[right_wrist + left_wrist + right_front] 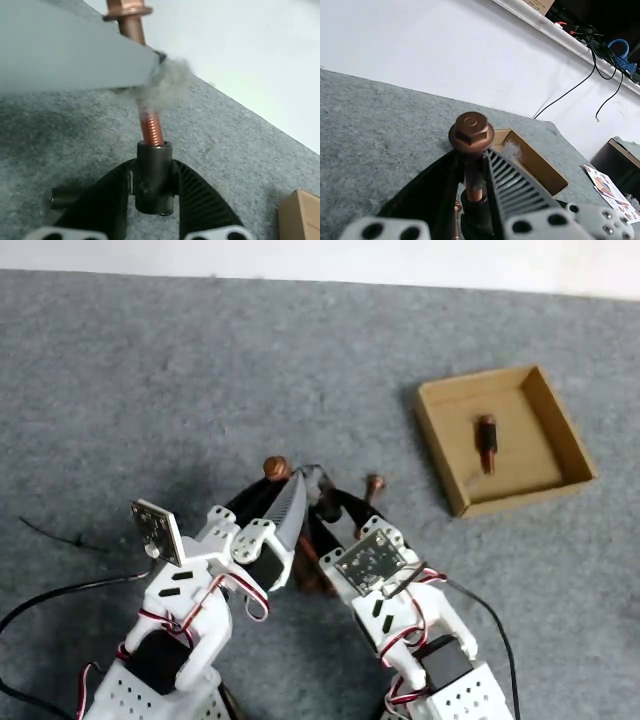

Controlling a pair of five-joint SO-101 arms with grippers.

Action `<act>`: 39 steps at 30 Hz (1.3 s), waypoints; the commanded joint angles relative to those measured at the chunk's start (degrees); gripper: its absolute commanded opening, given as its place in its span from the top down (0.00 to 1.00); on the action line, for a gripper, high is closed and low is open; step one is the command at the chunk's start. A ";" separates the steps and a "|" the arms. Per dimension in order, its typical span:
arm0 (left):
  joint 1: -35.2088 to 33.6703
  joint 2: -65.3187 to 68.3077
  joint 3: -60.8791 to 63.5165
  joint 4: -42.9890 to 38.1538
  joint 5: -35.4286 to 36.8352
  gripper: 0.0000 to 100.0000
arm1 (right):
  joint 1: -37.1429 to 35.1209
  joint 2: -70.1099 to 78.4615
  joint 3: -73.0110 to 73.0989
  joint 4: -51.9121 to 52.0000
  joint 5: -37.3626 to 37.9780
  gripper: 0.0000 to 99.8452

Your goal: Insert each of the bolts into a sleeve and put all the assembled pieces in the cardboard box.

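My left gripper (472,167) is shut on a copper bolt (471,132), held upright by its shaft with the hex head on top. In the right wrist view the bolt's threaded end (151,127) dips into the mouth of a dark sleeve (154,172), and my right gripper (154,187) is shut on that sleeve. Seen from above, both grippers meet at mid-table, with the bolt head (274,468) showing above the left gripper (288,502). The cardboard box (440,430) lies to the right and holds one assembled piece (486,443).
Another copper bolt (375,483) sits just right of the grippers. A loose dark sleeve (62,197) lies on the grey mat (150,390) beside my right gripper. A tuft of grey lint (170,80) clings to the left fingertip. A box corner (300,215) is nearby.
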 commanded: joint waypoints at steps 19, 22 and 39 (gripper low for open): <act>2.15 -0.31 -5.67 8.62 0.26 0.99 | -1.71 -1.54 8.66 -1.71 0.09 0.99; 2.33 -0.31 -5.67 8.62 0.26 0.99 | -1.71 -1.54 8.66 -1.71 0.09 0.99; 2.33 22.55 -15.87 8.88 0.26 0.99 | -1.45 -1.36 8.66 -1.71 0.09 0.99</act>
